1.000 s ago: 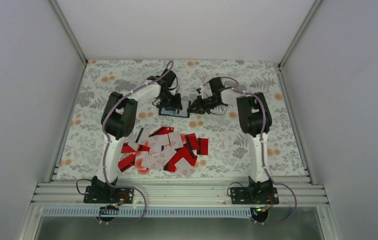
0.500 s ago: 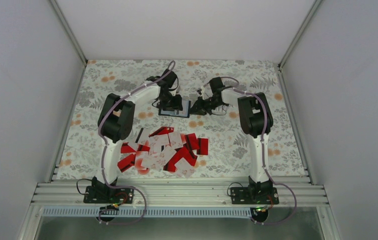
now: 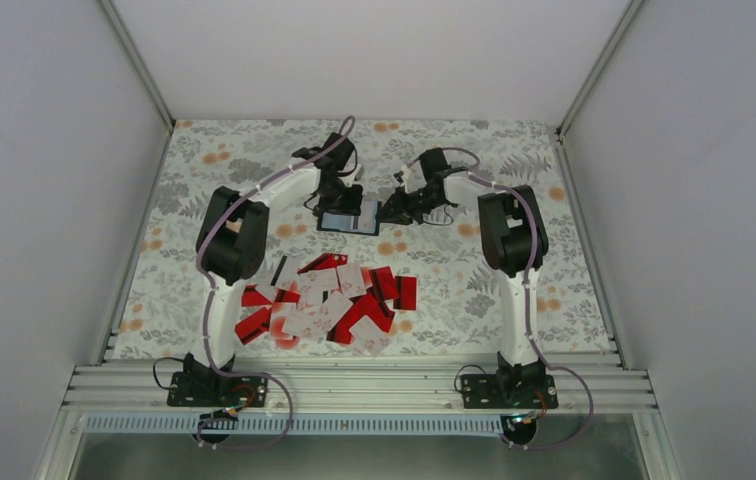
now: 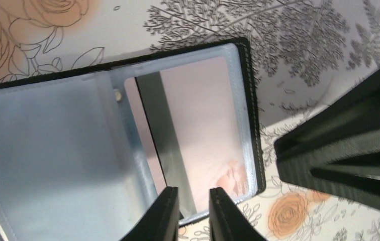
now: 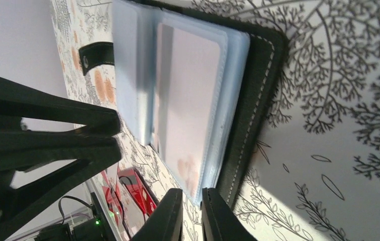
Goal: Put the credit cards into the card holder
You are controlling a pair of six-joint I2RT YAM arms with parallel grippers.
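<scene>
Wrist views show a pale pink card [image 4: 203, 115] sleeved in the open black folding card holder [image 4: 47, 150] just beyond the narrow left fingers [image 4: 167, 221]; right fingers [image 5: 170, 218] likewise narrow.

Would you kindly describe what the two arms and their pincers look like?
Both the left arm and the right arm have slim white links joined by bulky black joints, with a lilac-grey cable running along each. The left pincer and right pincer are plain matte black, tapering to narrow tips.

We observe the card holder [image 5: 258, 100] lying open on the desk [image 5: 339, 165]. A pale card [image 5: 188, 110] with a dark stripe sits in its clear sleeve. The right end effector [image 5: 192, 216] has its fingers nearly together, beside the holder's corner.
</scene>
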